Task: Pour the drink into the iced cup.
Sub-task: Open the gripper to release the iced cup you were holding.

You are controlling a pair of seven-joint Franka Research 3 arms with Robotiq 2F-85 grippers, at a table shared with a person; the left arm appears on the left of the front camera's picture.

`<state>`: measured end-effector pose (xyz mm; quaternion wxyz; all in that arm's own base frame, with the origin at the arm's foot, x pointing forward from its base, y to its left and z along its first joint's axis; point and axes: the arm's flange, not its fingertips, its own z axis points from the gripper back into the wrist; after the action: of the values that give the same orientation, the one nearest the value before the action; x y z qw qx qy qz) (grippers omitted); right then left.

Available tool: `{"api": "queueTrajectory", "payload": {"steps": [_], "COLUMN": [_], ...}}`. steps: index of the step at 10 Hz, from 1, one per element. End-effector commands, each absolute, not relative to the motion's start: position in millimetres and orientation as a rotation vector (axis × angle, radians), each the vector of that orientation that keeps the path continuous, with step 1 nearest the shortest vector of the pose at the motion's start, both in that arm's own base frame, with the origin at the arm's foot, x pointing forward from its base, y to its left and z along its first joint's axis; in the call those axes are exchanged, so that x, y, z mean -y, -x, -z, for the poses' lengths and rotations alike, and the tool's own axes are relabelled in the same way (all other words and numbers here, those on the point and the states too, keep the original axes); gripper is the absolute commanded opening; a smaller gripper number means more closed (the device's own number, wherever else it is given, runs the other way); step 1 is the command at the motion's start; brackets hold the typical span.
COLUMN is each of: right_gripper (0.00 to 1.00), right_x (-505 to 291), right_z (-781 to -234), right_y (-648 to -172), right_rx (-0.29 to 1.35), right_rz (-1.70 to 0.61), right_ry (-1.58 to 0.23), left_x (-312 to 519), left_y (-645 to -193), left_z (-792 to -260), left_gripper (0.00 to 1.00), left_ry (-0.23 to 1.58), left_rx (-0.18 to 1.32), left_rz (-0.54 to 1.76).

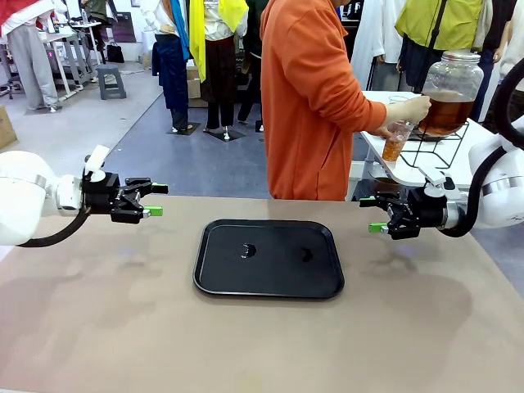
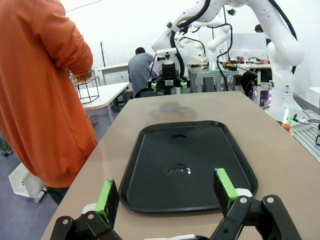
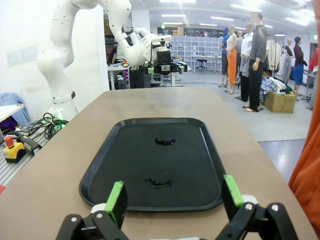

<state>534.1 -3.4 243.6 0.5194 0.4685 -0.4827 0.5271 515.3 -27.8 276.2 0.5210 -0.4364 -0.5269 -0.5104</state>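
Front cam sits at the robot's edge of the table (image 1: 98, 327), fairly high, facing across to the person (image 1: 315, 98) at the far edge. Left wrist cam sits low near the table's left edge, looking along its green pads (image 2: 107, 196) twd the right edge; right wrist cam mirrors it. All 3 share the black tray (image 1: 268, 282) mid-table. Wet marks on it, prob. the same ones.
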Motion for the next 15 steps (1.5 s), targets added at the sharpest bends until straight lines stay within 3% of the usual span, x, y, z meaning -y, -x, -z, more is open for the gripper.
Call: {"api": "queueTrajectory", "payload": {"steps": [1,15], "right_gripper": [1.00,1.00], "right_x": [2.4,2.4], "right_z": [-246.0,-246.0], "right_y": [-534.5,-534.5], "right_rx": [1.155,1.155], "right_rz": [-1.263,-1.263], "right_ry": [-1.125,-1.125], "left_x": [29.3,29.3], "left_y": [-515.3,-515.3], "left_z": [-277.4,-277.4], "left_gripper": [1.00,1.00], "left_ry": [1.051,1.051], "left_rx": [1.265,1.265], "left_rz": [1.214,1.214]}}
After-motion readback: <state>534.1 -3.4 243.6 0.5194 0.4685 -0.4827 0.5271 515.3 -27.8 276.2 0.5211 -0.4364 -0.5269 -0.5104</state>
